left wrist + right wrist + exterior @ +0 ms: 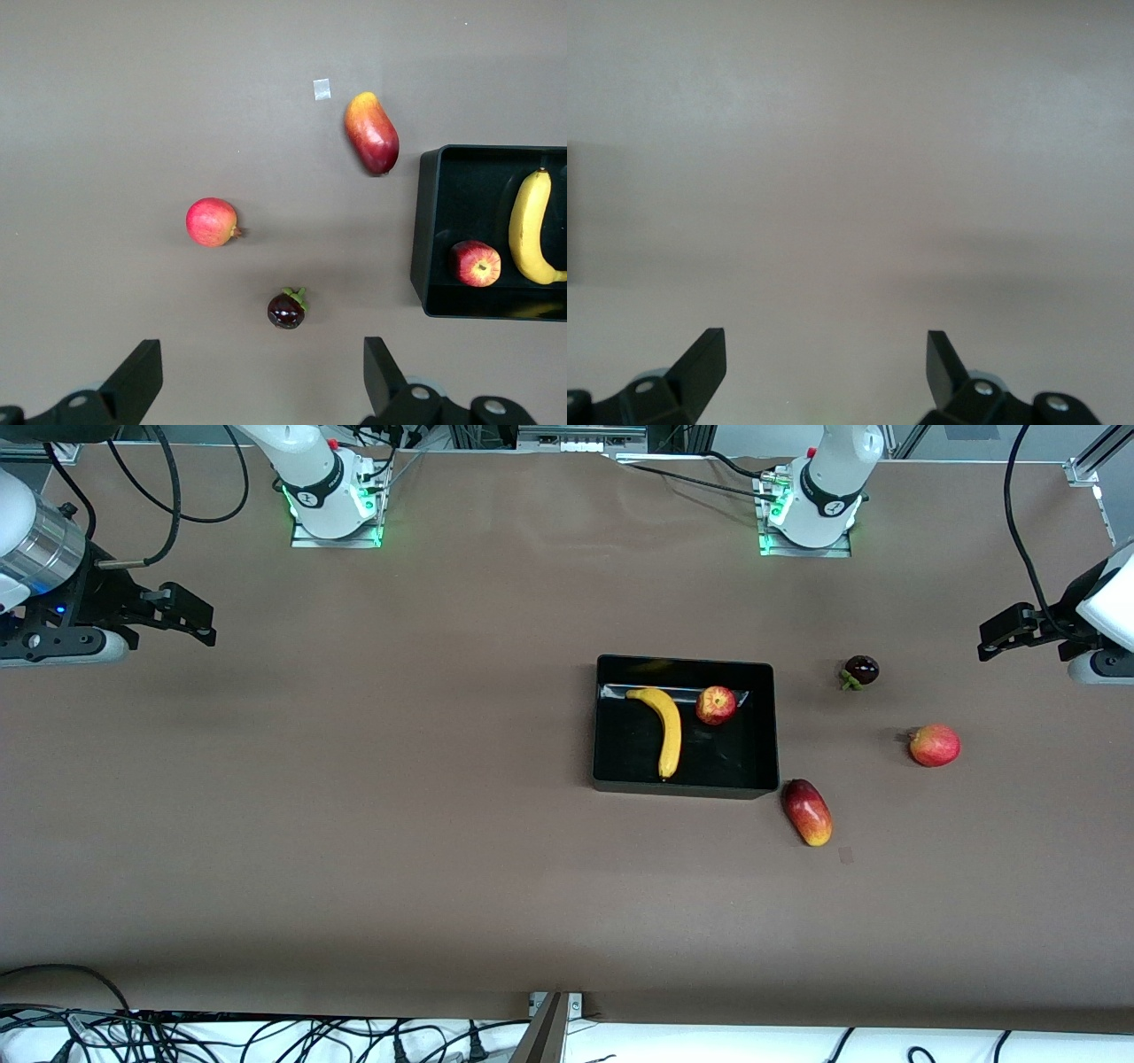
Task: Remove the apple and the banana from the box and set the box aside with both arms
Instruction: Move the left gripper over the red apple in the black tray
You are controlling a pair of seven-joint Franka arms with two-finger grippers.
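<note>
Five pieces of fruit are sitting out, and one box is sitting with them. The single black box (685, 664) is holding two of the five: one banana (666, 729) and one small red apple (716, 705) streaked with yellow. Three more fruits are lying on the brown surface (354, 824) outside it: one oblong red-yellow mango (807, 811), one round red-pink fruit (935, 745) and one small dark purple mangosteen (860, 670). Two robot arms are standing by, one at each end, giving two grippers: the left gripper (997, 642) and the right gripper (190, 615), each showing its two jaws standing wide apart.
</note>
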